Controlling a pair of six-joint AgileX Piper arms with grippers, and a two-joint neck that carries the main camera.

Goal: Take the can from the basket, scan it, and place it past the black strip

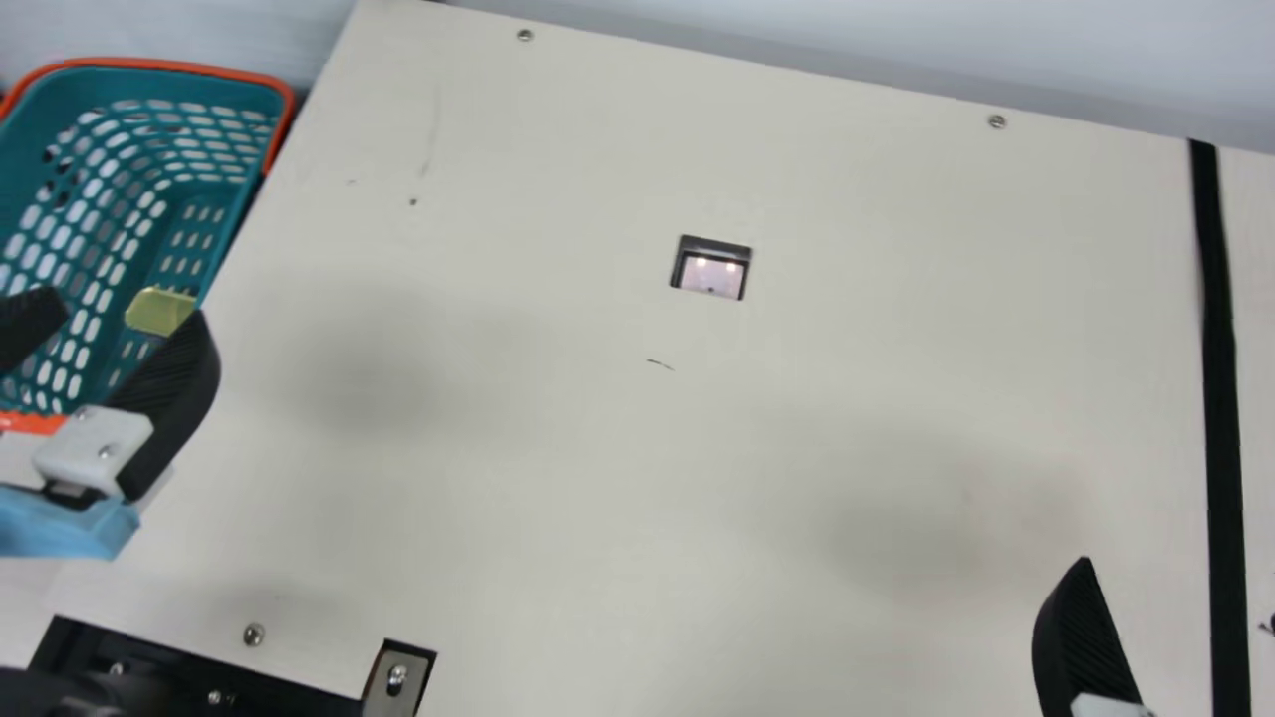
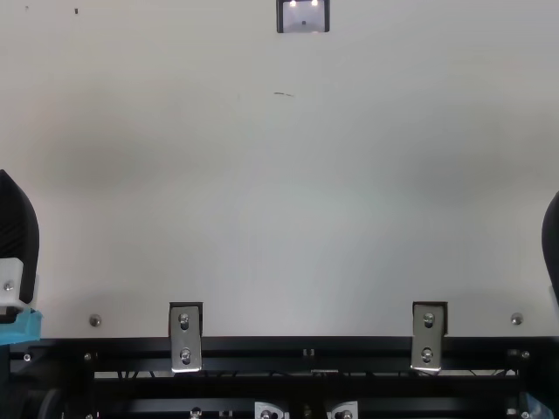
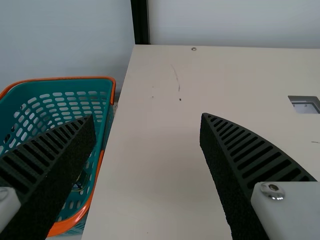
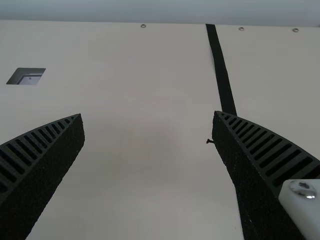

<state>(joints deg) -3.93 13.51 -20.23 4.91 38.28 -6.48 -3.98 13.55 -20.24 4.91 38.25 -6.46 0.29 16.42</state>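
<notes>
Cream tabletop [image 1: 558, 438] is stretching out before a pale wall [image 1: 996, 50], the basket [image 1: 179, 66] sitting off its left edge and the black strip [image 1: 1222, 398] running from its far edge down the right side. Both the left gripper [image 3: 147, 117] and the right gripper [image 4: 147, 114] are holding nothing, fingers spread wide, while the scanner window [image 1: 711, 275] is lying nearer the far edge. What looks like the can [image 1: 159, 311] is resting in the basket, so picking is seemingly pending, calling for the left fingers lowering around it.
</notes>
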